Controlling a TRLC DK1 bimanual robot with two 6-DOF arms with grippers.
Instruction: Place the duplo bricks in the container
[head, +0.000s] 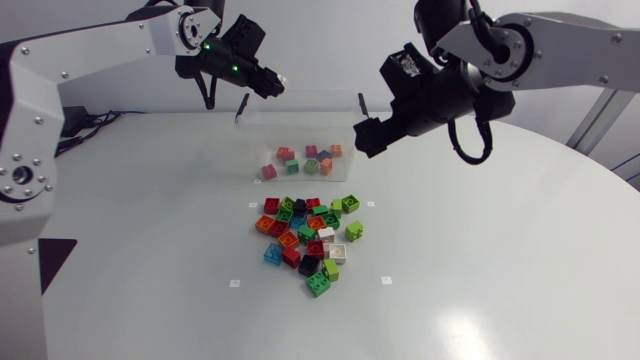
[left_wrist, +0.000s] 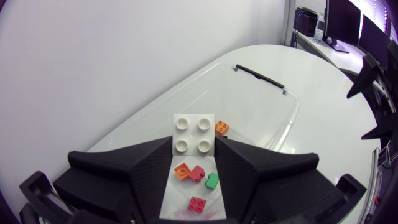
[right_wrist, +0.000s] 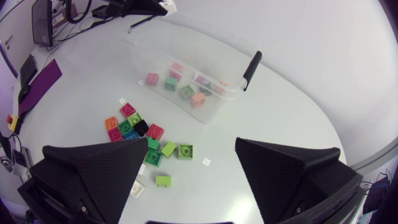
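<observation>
From above, the clear container (head: 300, 120) sits in the upper middle of the frame, with a handful of bricks (head: 303, 160) inside. The loose pile (head: 308, 235) lies at centre frame, just below it. The left gripper (head: 270, 82) hangs over the container's left end, and the right gripper (head: 368, 135) is by its right end.

At the left wrist, the fingers pinch a white brick (left_wrist: 194, 134) from both sides, above the container's open top.

At the right wrist, the fingers stand wide apart with nothing between them. The pile is ahead of them and the container beyond it.
</observation>
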